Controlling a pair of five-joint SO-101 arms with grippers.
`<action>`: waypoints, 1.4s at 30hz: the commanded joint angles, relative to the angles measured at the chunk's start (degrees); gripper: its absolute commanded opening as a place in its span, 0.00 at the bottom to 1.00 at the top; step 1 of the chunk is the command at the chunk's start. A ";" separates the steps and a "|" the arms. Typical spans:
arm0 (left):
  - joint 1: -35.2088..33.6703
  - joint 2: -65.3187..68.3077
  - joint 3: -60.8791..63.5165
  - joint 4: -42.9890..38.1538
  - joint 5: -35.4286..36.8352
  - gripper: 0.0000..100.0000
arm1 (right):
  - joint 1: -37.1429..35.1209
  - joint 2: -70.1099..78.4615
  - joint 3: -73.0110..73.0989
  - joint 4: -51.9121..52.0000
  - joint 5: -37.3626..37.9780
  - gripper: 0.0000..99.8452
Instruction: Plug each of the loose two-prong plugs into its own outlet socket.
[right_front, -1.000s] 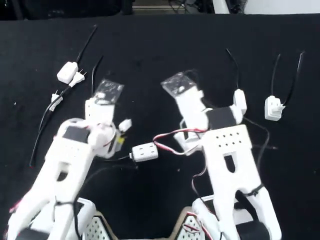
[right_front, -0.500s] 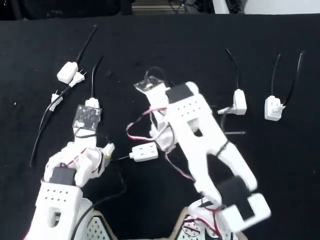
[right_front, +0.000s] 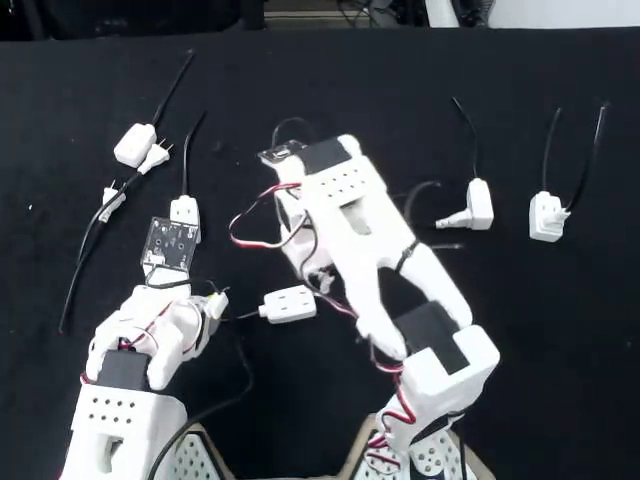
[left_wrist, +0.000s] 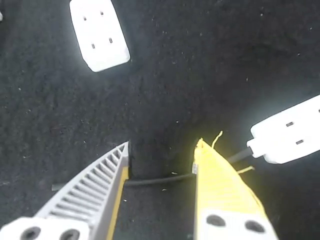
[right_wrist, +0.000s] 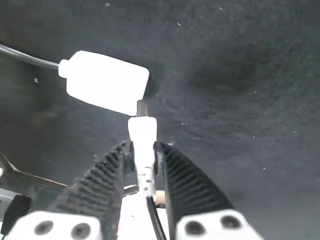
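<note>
**Insertion of a plug at the middle of the table.** The right gripper (right_wrist: 143, 145) pinches a white plug (right_wrist: 142, 131) between its ribbed fingers. The plug's cord trails back between them. Its dark prongs point at the long side of a white outlet (right_wrist: 106, 82) and reach that outlet's edge. Whether they sit in the slots cannot be told. This is probably the middle outlet (right_front: 291, 303), which lies beside the right arm where that arm leans across from the right.

The left gripper (left_wrist: 162, 145) is low over the black table (right_front: 400, 90), with its fingers spread. A thin black cord (left_wrist: 155, 181) runs across the gap between them, but they do not squeeze it. The cord appears to lead to the middle outlet, just to the right of the gripper. A second outlet (right_front: 184, 210) lies farther off on the left.

The step in hand appears to be the seating of a later plug. The next move probably calls for lining the prongs up square with one pair of slots. A straight push should follow. The outlet is light and lies loose, so it may slide. Closing the left gripper on the cord, or bracing the outlet, would likely help.

One white block (right_front: 134, 145) lies at the far left. Another block (right_front: 545, 217) lies on the right, well apart from both grippers.
</note>
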 joint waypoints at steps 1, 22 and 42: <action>-0.13 -0.88 -0.84 0.09 0.53 0.21 | -3.78 -0.04 -2.95 1.76 -3.78 0.01; -0.13 -1.14 -0.75 0.35 0.44 0.21 | -5.10 0.40 0.92 1.85 -13.45 0.01; -0.13 -1.14 -0.66 0.26 0.44 0.21 | -5.27 0.66 0.13 0.79 -13.45 0.01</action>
